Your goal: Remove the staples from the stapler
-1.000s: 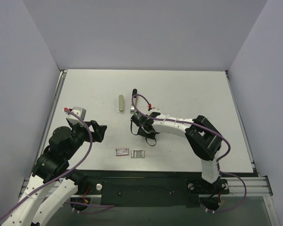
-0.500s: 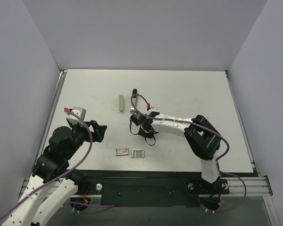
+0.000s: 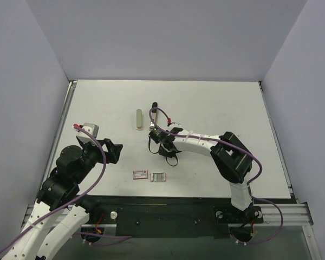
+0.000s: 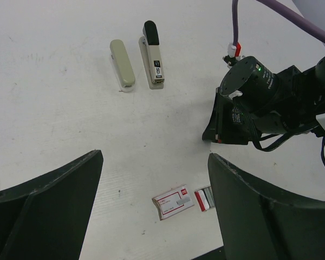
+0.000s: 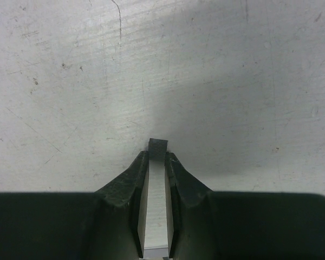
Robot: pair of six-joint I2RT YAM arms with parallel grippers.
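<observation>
Right gripper (image 5: 157, 158) has closed on staple strip (image 5: 155, 216), arm reaching leftward.

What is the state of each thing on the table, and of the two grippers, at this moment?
green stapler: standing on its base, separate from the black-handled stapler.
black-handled stapler: standing on its base beside the green stapler, not touching it.
silver strip: clamped in the right gripper.
right gripper: shut on the silver strip.
left gripper: open, empty.
red-and-white box: lying flat, no gripper on it.
</observation>
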